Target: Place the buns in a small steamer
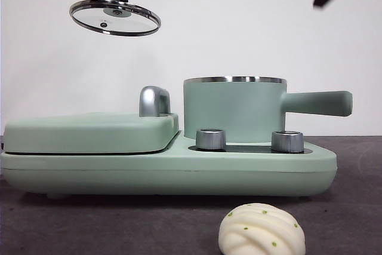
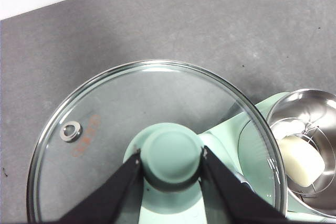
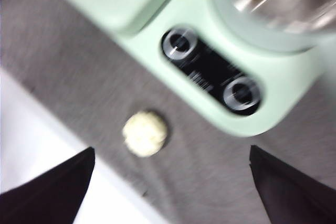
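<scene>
High over the flat griddle plate [image 1: 89, 132], at the upper left of my front view, the left gripper [image 2: 171, 163] hangs with the glass lid [image 1: 115, 17] tilted beneath it. Left wrist view: both black jaws pinch the green knob [image 2: 171, 153] from either side, closed tight against it; lid rim and its small vent ring are plain to see.

Small steamer [image 1: 234, 108] stands uncovered on the right half of the mint-green base [image 1: 167, 171], handle [image 1: 316, 103] pointing right, two steel dials [image 1: 210, 139] in front of it. Looking past the lid from the left wrist, I see the smooth cream roll [image 2: 300, 160] lying inside the steel pot on a wire rack.

Pleated bun [image 1: 261, 229], white with green specks, sits on the grey table [image 1: 352, 219] in front of the base, near the camera, apart from the appliance. My right wrist picture is blurred; the bun shows as a pale lump on the cloth just beside the table's white edge.

Right gripper [image 3: 170, 182] is up and away from the table, jaws spread wide with nothing between them, the bun beneath and well clear of both tips. Front view shows that arm only as a black tip at the top right.
</scene>
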